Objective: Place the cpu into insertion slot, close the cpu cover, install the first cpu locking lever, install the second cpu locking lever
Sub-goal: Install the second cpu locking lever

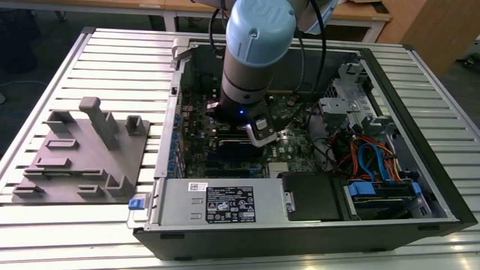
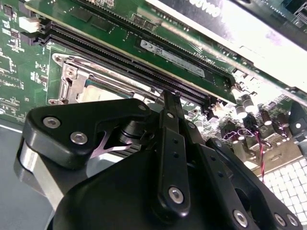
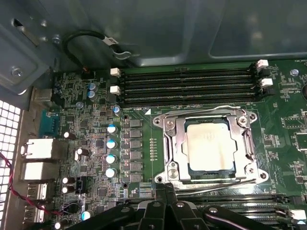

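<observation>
Ribbed metal decking [image 1: 98,62] is seen carrying an open computer case [image 1: 420,169] in the exterior view, with a grey moulded fixture block [image 1: 82,152] laid close beside it toward the exterior view's left and wooden furniture visible behind. An arm with a pale blue joint [image 1: 259,34] is shown reaching down into the case, its gripper [image 1: 259,132] lowered close above the green motherboard [image 1: 293,154]. In the first wrist view the cpu [image 3: 210,146] is seen seated flat in the insertion slot [image 3: 209,147], its dull silver top framed by the cpu cover [image 3: 175,143], which is folded down around the chip. A thin wire lever [image 3: 216,183] is seen running along the socket edge nearest the gripper [image 3: 165,201], and another [image 3: 211,109] along the far edge beside the long black memory slots [image 3: 187,86]. The socket is placed just ahead of the jaws and slightly to one side, near them but not between them. In the second wrist view the black gripper linkage [image 2: 168,143] is shown hard up against the socket rim [image 2: 67,81], the chip partly hidden behind it. The jaws are together.
</observation>
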Tool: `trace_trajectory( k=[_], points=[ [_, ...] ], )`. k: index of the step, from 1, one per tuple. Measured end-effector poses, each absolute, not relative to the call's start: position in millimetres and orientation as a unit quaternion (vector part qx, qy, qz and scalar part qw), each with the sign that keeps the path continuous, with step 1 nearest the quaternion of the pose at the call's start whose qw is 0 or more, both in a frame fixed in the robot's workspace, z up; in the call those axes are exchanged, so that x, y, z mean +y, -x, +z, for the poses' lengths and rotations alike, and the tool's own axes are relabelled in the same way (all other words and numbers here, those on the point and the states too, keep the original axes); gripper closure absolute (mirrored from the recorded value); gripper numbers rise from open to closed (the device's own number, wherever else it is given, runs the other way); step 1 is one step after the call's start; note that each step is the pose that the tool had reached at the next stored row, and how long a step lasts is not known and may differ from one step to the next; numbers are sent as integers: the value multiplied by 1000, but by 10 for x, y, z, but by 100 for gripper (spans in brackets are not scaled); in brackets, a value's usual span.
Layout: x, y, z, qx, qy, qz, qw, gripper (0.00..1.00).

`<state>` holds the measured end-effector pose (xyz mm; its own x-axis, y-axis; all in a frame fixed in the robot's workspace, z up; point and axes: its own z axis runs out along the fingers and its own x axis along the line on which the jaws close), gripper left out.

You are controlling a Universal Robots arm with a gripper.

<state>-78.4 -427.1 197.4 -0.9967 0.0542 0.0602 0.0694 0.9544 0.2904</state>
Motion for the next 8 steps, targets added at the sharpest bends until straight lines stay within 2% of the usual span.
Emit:
trace_trajectory(
  k=[8],
  points=[
    [-4271,787,1955,-988,31,-152,26,90]
  ],
)
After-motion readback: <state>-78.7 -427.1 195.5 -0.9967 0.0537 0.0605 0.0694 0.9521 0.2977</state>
